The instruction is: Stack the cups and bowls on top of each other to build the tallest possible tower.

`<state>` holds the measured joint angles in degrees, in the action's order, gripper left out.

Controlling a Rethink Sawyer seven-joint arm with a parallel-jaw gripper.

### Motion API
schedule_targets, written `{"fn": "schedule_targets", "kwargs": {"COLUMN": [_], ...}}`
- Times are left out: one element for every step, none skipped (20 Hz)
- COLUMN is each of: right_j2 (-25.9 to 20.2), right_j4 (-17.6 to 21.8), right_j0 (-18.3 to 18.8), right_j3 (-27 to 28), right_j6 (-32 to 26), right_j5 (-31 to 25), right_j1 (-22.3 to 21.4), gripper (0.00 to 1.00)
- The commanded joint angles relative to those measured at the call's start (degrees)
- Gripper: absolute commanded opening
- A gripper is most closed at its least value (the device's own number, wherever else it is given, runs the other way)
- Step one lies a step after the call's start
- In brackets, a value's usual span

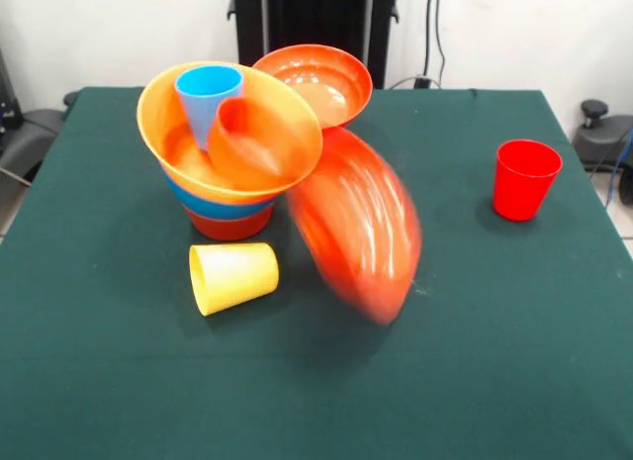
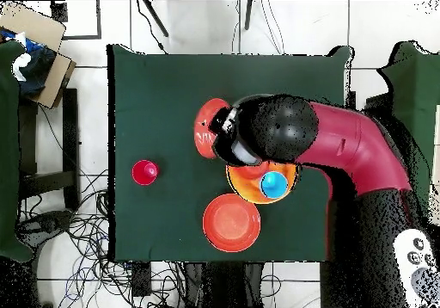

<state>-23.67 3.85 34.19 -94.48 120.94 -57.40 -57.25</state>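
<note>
Front view: the tower (image 1: pixel 230 148) stands upper left of centre, the huge orange bowl (image 1: pixel 158 114) nested over blue and red-orange bowls, holding the light blue cup (image 1: pixel 208 94). A blurred red-orange bowl (image 1: pixel 356 223) appears to be tumbling beside it. The yellow cup (image 1: pixel 233 276), red cup (image 1: pixel 524 178) and another bowl (image 1: pixel 316 84) remain unstacked, so much is left; the arm (image 2: pixel 344 145) hides its jaws overhead, so their state cannot be told.

No readable text, labels or numbers anywhere

green tablecloth (image 1: pixel 514 381), cardboard box (image 2: pixel 39 42) beside the table, tangled cables (image 2: pixel 77 236) on tiled floor
</note>
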Motion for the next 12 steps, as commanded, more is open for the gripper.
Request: {"fn": "schedule_targets", "kwargs": {"right_j2": [-4.9,-5.1,-5.4,-5.6,-5.6,-5.7,-5.8,-6.0,-6.2,-6.5,-6.6,-6.6], "right_j4": [4.1,4.2,4.6,4.9,5.1,5.3,5.4,5.3,5.1,5.1,5.1,5.0], "right_j0": [0.5,0.7,0.8,0.8,0.9,0.9,1.0,1.1,1.2,1.2,1.1,1.0], "right_j3": [-5.3,-5.3,-4.9,-4.5,-4.4,-4.3,-4.6,-4.8,-5.4,-5.5,-5.3,-5.5], "right_j6": [-12.9,-12.8,-13.0,-12.9,-12.4,-12.2,-11.9,-11.8,-11.4,-11.3,-10.9,-10.3], "right_j5": [3.0,3.1,3.0,2.9,2.7,2.8,3.1,3.2,3.5,3.7,4.0,4.6], "right_j1": [2.5,2.6,3.2,3.8,4.1,4.2,4.1,4.2,4.0,4.1,4.5,5.0], "gripper": [1.00,1.00,1.00,1.00,1.00,1.00,1.00,1.00,1.00,1.00,1.00,1.00]}}
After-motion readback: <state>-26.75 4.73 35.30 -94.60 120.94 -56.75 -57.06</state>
